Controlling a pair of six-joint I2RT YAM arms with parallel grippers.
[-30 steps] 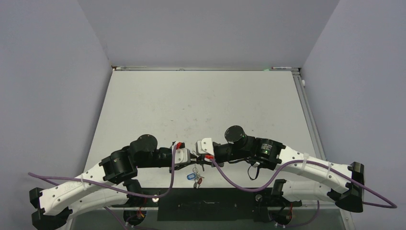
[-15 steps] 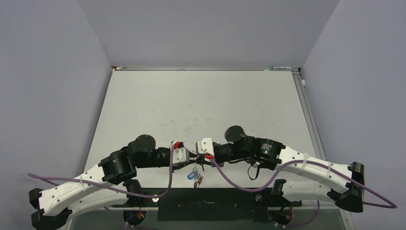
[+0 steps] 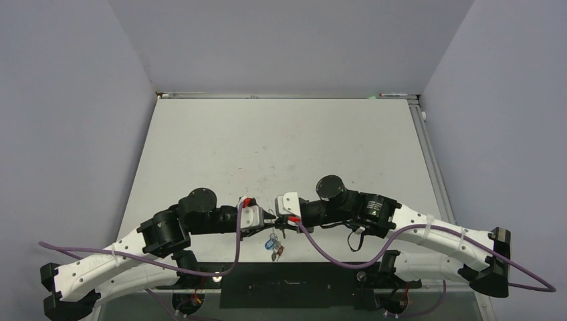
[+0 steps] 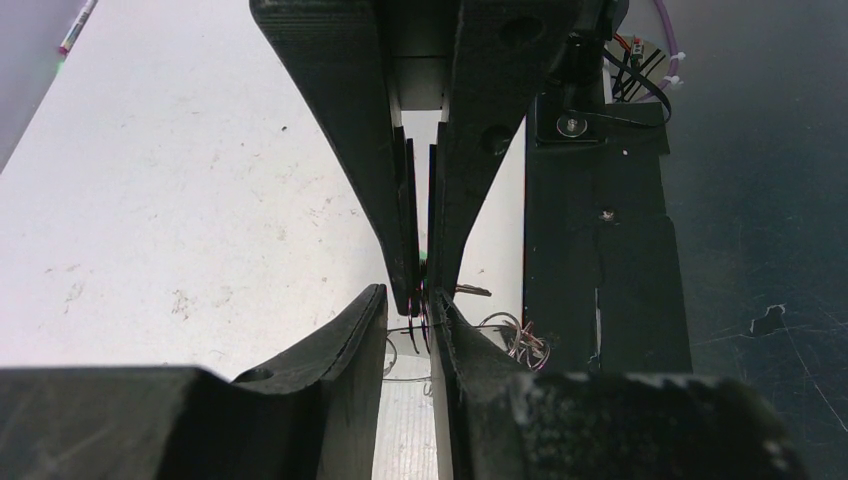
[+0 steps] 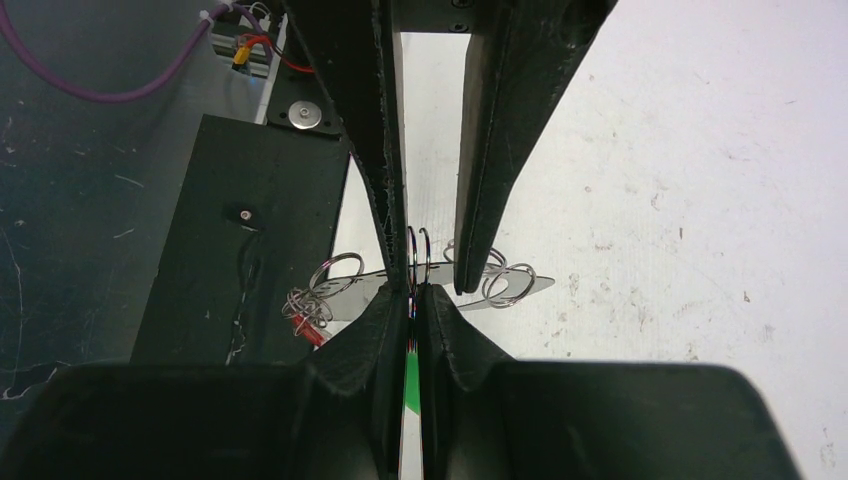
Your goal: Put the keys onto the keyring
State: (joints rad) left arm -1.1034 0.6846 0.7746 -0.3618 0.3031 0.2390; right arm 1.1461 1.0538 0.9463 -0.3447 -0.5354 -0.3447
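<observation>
My two grippers meet tip to tip near the table's front edge. My right gripper [image 5: 414, 292] [image 3: 276, 219] is shut on the green-tagged key [image 5: 411, 375]; a sliver of green also shows in the left wrist view [image 4: 424, 258]. A small split ring [image 5: 417, 255] stands just past its tips. My left gripper [image 4: 408, 297] [image 3: 265, 221] is open, a gap between its fingers, with thin ring wires [image 4: 424, 322] against its right finger. The keyring [image 5: 525, 284] lies below, split rings along its rim. The blue tag [image 3: 271, 243] and the red tag [image 3: 279, 252] [image 5: 312, 333] hang beneath.
A black base plate [image 3: 287, 275] [image 4: 600, 250] [image 5: 250, 220] borders the white table [image 3: 281, 147] at the near edge, right beside the hanging keys. Purple cables [image 3: 334, 257] loop off both arms. Grey walls close in the table's left, right and back.
The hanging blue and red tags have shifted slightly right and up. Both arms have barely moved.
</observation>
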